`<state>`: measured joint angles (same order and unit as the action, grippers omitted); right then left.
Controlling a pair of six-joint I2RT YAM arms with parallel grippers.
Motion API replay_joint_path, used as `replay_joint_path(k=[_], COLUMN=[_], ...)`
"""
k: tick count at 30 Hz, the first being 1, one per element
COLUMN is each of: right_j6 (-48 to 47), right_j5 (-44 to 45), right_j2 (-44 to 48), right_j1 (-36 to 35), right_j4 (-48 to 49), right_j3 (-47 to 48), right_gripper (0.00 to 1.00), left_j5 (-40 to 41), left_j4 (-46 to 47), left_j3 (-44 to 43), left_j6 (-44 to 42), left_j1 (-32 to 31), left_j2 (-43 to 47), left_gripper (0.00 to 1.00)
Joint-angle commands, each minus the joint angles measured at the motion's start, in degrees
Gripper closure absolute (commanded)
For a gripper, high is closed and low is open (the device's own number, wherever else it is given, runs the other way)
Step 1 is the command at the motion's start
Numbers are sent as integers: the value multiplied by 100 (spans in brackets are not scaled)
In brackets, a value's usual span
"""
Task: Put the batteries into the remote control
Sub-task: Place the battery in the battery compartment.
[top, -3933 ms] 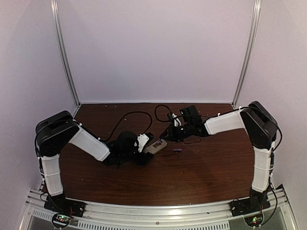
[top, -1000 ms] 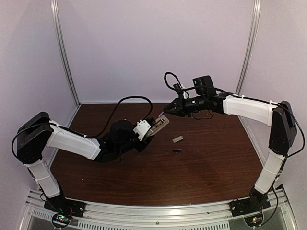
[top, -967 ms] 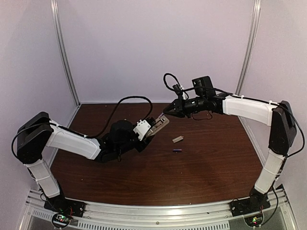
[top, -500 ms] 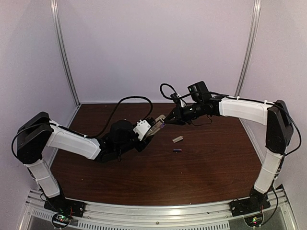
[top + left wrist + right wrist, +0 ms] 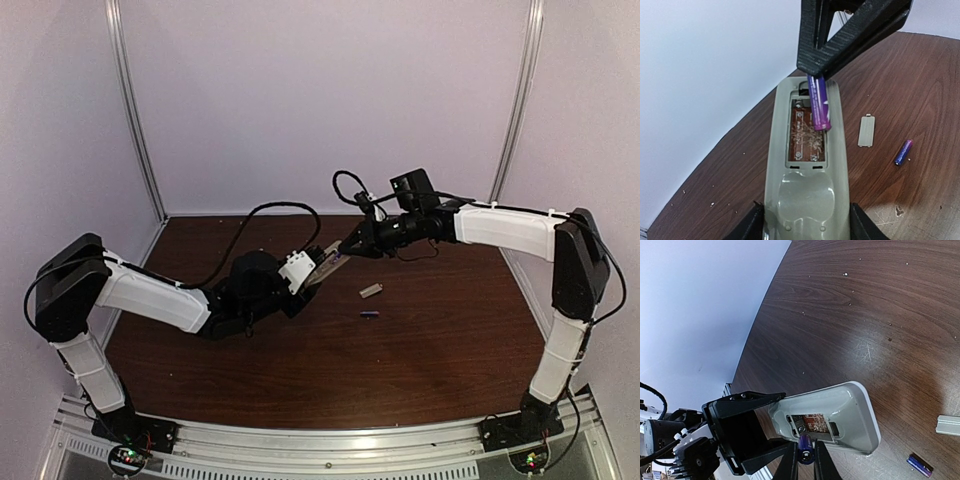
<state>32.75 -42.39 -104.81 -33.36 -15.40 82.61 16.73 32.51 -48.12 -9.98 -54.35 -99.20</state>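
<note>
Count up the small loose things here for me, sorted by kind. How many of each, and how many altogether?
Batteries: 2, one in the right gripper, the other lying on the table
Remote: 1, held in the left gripper
Cover: 1, lying on the table
Total: 4

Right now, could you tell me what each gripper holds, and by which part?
Left gripper: the remote control, by the sides of its end away from the compartment. Right gripper: one battery, by its upper end.
</note>
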Motion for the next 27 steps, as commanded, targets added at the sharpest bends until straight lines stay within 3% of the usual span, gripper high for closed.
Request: replay_joint_path(k=[1,9,17,27], right_j6=[-30,-142,-164,-392], right_j5=[117,129,149,443], right_j2=[-187,-274,-244,-150], right_j1=[-19,-30,-31,-28], right_j4=[59,-50,-107,-438], right_j3=[135,131,138,280], right_gripper=[91,90,76,69], left_j5=[33,81,136,168], left_j4=[273,282,281,299], left_j3=[-169,-207,-209,-207], left_j6=[-96,-143,-181,-221], left_j1=[-75,-76,-75,-72], left_j2=[94,76,76,102], left_gripper=[100,100,100,100])
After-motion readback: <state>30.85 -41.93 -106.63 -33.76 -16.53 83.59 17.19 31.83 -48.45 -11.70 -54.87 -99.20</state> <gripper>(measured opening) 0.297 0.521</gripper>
